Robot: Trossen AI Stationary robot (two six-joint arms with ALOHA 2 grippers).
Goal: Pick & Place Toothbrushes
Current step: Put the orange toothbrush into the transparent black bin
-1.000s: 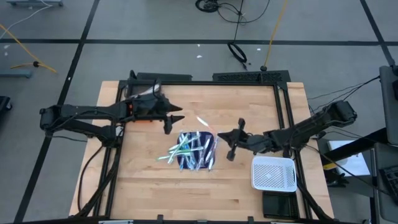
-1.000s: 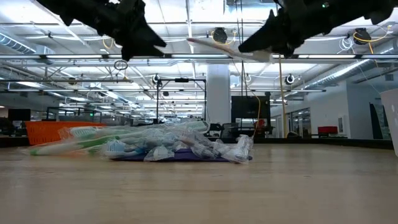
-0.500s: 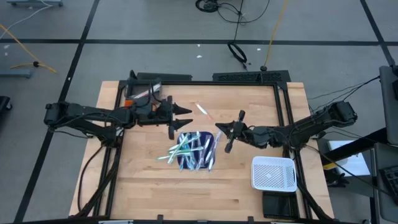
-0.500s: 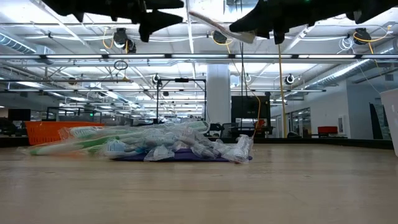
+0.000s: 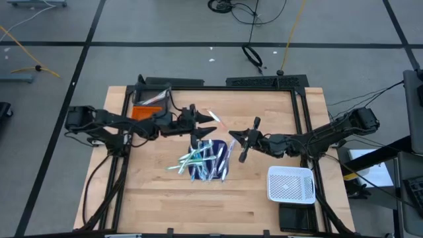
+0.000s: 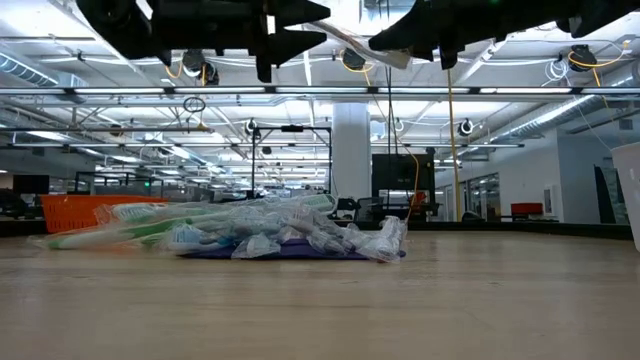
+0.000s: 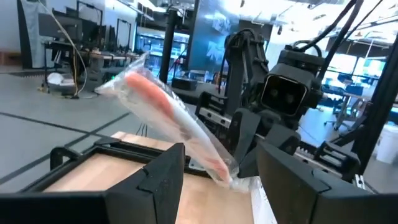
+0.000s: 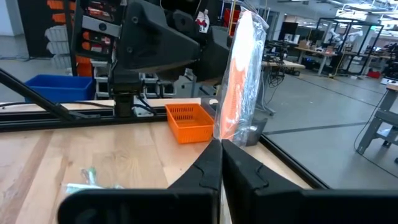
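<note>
A pink toothbrush (image 7: 168, 109) in a clear wrapper is held high over the table, with my right gripper (image 8: 221, 152) shut on its lower end. It also shows in the high view as toothbrush (image 5: 215, 119). My left gripper (image 7: 227, 174) is open and level. It faces the right gripper, one finger on either side of the brush's lower part, apart from it. Below, several wrapped toothbrushes (image 5: 201, 158) lie heaped on a dark blue mat (image 5: 213, 173) at mid-table. My right gripper pinches the wrapped toothbrush's lower end (image 8: 231, 135) between its two fingertips. The fingers lie about level and come from the table's right. The brush stands up and away from the fingertips, slanting toward the far left, lifted clear of the table.
An orange basket (image 5: 147, 110) stands at the far left by the frame, and a white basket (image 5: 291, 184) at the near right. Bare wood lies near the front edge (image 5: 198, 211). Black frame rails (image 5: 301, 112) run along the table's sides.
My left gripper has travelled toward the table's right, up to the held toothbrush, tipping from slanting down to about level; its fingers stay open. Early on, my right gripper shifted a little toward the far left with the brush, then kept still.
</note>
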